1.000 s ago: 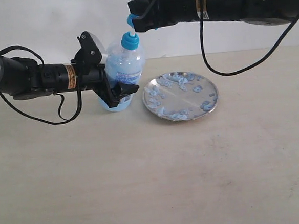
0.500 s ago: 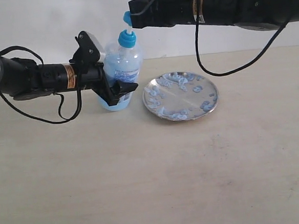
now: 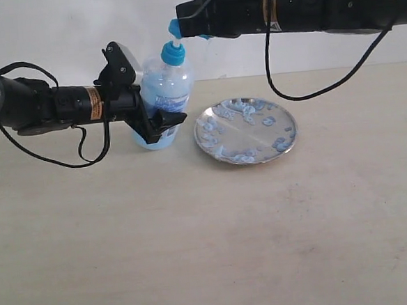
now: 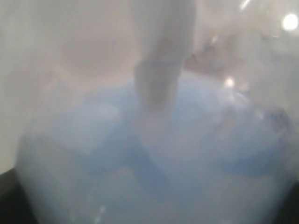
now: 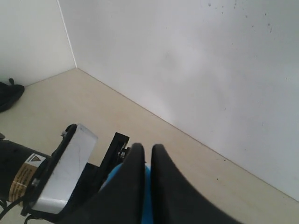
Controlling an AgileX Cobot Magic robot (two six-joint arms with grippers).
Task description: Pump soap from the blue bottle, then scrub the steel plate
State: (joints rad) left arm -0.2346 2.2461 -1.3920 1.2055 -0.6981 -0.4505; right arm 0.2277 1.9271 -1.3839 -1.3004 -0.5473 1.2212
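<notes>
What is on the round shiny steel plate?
Small pale blue soap blobs lie scattered over the round shiny steel plate, bare metal between them. The table under it is bare.

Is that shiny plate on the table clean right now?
No, pale blue soap blobs lie scattered across the steel plate in the exterior view.

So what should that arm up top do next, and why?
Probably press straight down on the pump head. The right gripper sits at it, with the stem showing above the collar of the blue bottle, which the left gripper clamps around its body. The steel plate already carries soap blobs, so one more pump may be enough before scrubbing.
</notes>
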